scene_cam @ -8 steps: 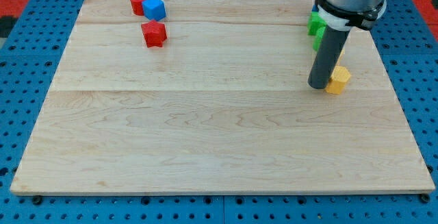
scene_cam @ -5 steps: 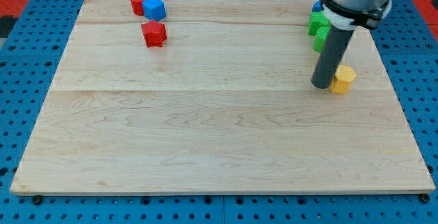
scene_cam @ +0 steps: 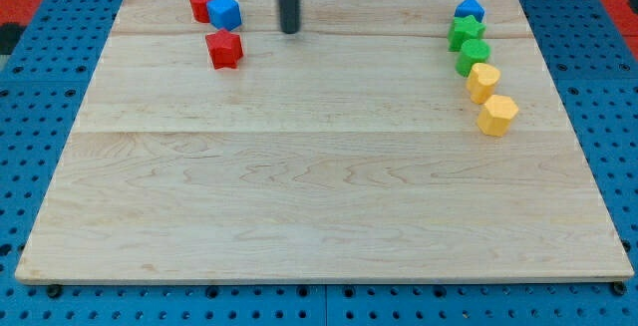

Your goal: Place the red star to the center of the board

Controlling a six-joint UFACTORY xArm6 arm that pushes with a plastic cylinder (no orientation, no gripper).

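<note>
Camera view: my tip (scene_cam: 290, 31) rests near the top of the pale wooden tabletop (scene_cam: 319, 206), a little to the view's right of the red star block (scene_cam: 225, 49). The arm has no fingers to open or close, only the dark rod.

The star lies in the frame's upper left, below a red cylinder block (scene_cam: 202, 3) and a blue cube block (scene_cam: 225, 12). The board's middle holds no block.

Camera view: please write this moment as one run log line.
my tip: right of red star, apart | red star: upper left, not centred | blue cube: above star | step: push pending
</note>
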